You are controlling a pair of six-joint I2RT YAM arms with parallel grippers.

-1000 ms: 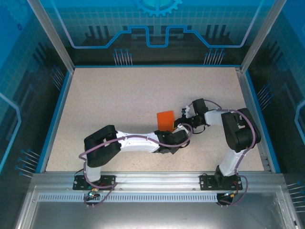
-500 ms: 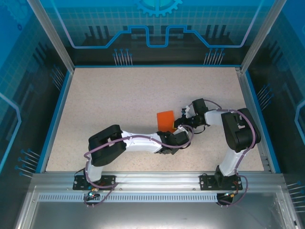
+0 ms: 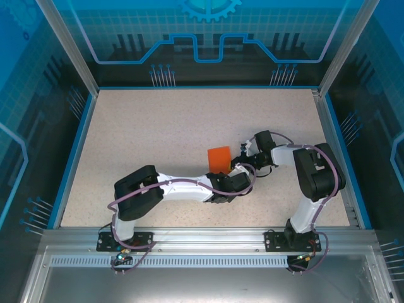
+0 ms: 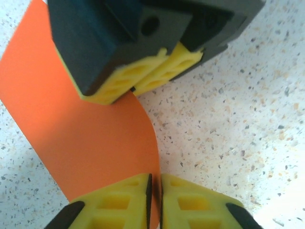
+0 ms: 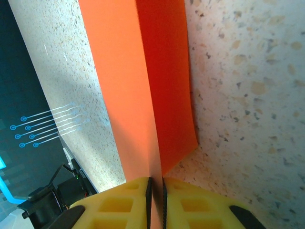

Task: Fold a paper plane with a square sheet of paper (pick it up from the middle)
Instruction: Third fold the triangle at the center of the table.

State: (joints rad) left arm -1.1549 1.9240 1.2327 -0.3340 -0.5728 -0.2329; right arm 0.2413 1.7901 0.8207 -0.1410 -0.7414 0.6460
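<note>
Change: left tool (image 4: 155, 183) had drawn its yellow pads together over the last second, while both arms barely shifted.
Left tool: clamped on one edge of the square sheet of paper (image 3: 219, 158).
Right tool (image 5: 156, 185): pads together, pinching the same sheet along a crease.
Paper: bright orange, folded and curved, held between both tools above the speckled worktop (image 3: 158, 126), slightly right of centre.

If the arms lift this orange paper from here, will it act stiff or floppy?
Likely floppy: the orange paper curves between the right gripper and left gripper. Probably very light: its edge looks thin. The fold line seen from the right wrist may stiffen it lengthwise.
</note>
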